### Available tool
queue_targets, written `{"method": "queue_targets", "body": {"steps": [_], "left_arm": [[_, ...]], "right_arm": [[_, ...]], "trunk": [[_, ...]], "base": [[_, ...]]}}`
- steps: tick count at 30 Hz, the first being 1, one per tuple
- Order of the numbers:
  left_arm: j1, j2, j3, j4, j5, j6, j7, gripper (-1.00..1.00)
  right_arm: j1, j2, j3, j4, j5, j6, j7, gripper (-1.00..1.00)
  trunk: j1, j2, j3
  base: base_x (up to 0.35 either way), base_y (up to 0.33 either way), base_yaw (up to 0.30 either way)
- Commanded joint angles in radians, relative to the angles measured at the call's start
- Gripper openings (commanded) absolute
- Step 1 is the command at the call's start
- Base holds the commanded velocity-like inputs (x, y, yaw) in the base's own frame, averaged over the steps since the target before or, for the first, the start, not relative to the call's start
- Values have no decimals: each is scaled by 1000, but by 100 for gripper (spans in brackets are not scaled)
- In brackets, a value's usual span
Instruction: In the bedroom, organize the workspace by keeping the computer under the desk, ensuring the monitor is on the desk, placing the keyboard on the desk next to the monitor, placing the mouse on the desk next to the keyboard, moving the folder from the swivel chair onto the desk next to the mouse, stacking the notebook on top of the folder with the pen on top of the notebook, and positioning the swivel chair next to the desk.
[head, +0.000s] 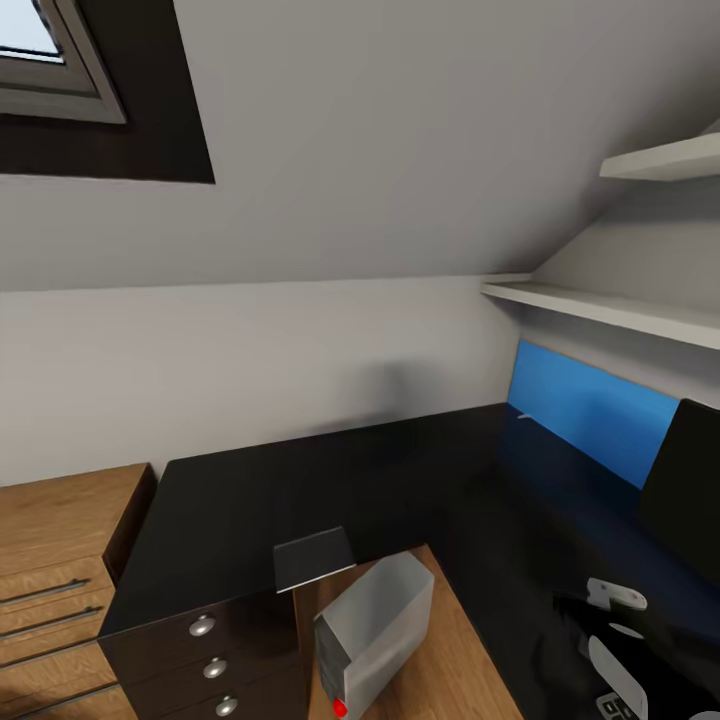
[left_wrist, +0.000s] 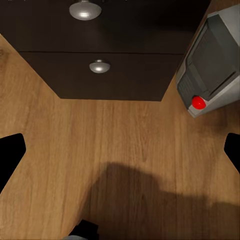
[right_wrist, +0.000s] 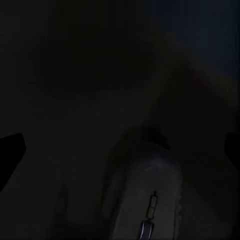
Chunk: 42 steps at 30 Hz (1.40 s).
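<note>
The grey computer tower (head: 375, 630) with a red button stands on the wood floor in the knee space of the black desk (head: 300, 480); it also appears as the computer (left_wrist: 212, 60) beside the drawers. The black monitor (head: 590, 405) stands at the desk's right edge. A flat dark grey notebook-like item (head: 314, 558) lies at the desk's front edge. A pale mouse (right_wrist: 147, 200) with a scroll wheel lies on the dark desktop just below my open right gripper (right_wrist: 120, 150). My left gripper (left_wrist: 120, 155) hangs open over the floor, holding nothing.
A black drawer unit (left_wrist: 100, 65) with round silver knobs stands under the desk's left end. A wooden dresser (head: 55, 580) is further left. Two white shelves (head: 610, 305) run along the right wall under a sloped ceiling. The black monitor panel (head: 690, 480) rises at the right edge.
</note>
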Motion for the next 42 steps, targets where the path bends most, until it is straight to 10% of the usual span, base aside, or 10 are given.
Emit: {"method": "queue_targets", "body": {"steps": [1,42], "left_arm": [[-1,1,-6,0,11,-6,6,100],[-1,-1,-18,49,6,-4,9,100]], "right_arm": [[-1,-2,8,-2,-5,-7,-9,100],[-1,3,7,-11,-4,-29,-12,100]], "trunk": [[-4,6,2],[-8,13,5]], "base": [[0,0,0],[0,0,56]]}}
